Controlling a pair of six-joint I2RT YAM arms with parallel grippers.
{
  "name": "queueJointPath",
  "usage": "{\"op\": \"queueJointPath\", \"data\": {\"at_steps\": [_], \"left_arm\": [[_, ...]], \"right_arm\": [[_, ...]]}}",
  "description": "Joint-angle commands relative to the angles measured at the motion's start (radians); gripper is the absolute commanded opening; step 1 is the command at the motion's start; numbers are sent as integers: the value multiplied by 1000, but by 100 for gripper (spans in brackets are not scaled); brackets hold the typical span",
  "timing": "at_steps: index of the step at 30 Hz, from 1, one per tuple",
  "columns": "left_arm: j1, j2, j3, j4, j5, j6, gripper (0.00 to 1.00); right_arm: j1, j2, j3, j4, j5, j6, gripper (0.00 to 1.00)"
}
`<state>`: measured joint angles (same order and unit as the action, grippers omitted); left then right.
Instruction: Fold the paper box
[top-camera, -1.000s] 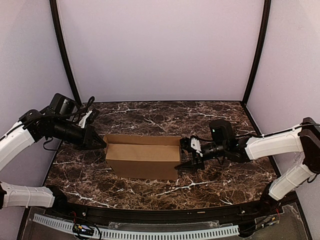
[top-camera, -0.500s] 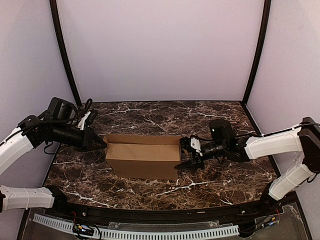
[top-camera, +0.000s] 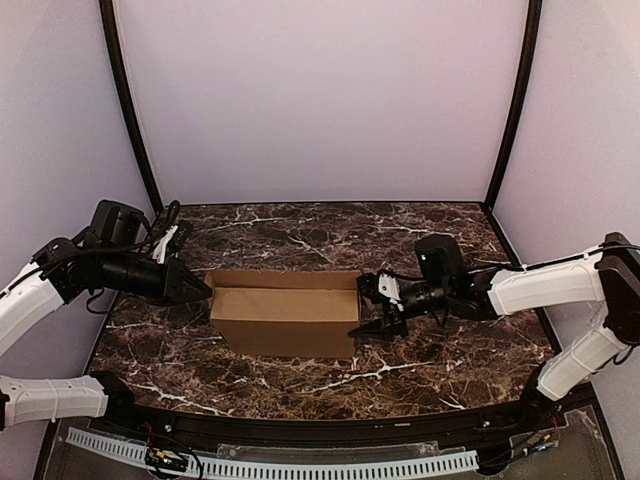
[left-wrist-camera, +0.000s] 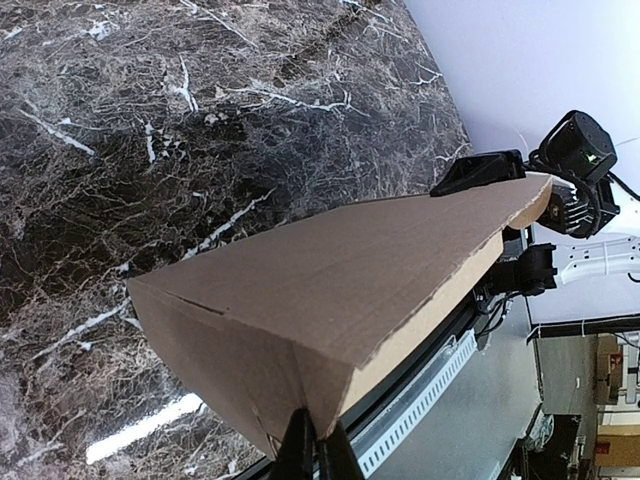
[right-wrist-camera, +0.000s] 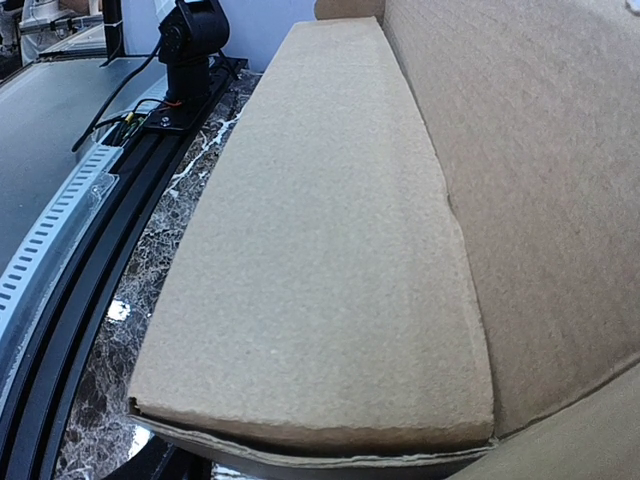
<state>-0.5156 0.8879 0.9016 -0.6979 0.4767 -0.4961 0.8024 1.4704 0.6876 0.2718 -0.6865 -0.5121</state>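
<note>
Here, a nearly folded box (top-camera: 285, 320) sits in the middle of the table (top-camera: 300, 225), the left gripper (top-camera: 205, 290) shut against its left end, the right gripper (top-camera: 378, 307) half-open astride its right end; closing the lid seems next.

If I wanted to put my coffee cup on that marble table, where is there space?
Bare table runs along the back, between the paper box and the rear wall, and in a strip between the box and the front rail. Both box ends are crowded: the left end effector and right end effector sit there.
</note>
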Motion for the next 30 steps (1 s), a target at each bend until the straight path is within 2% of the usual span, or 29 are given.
{"op": "queueJointPath", "data": {"at_steps": [1, 10, 30], "left_arm": [[-17, 9, 8, -4, 78, -35, 1], [-17, 22, 29, 50, 104, -86, 1], [-17, 49, 75, 65, 109, -102, 1]], "right_arm": [[-3, 12, -18, -150, 64, 1, 14], [-3, -5, -38, -154, 66, -3, 14], [-2, -9, -43, -154, 61, -4, 14]]}}
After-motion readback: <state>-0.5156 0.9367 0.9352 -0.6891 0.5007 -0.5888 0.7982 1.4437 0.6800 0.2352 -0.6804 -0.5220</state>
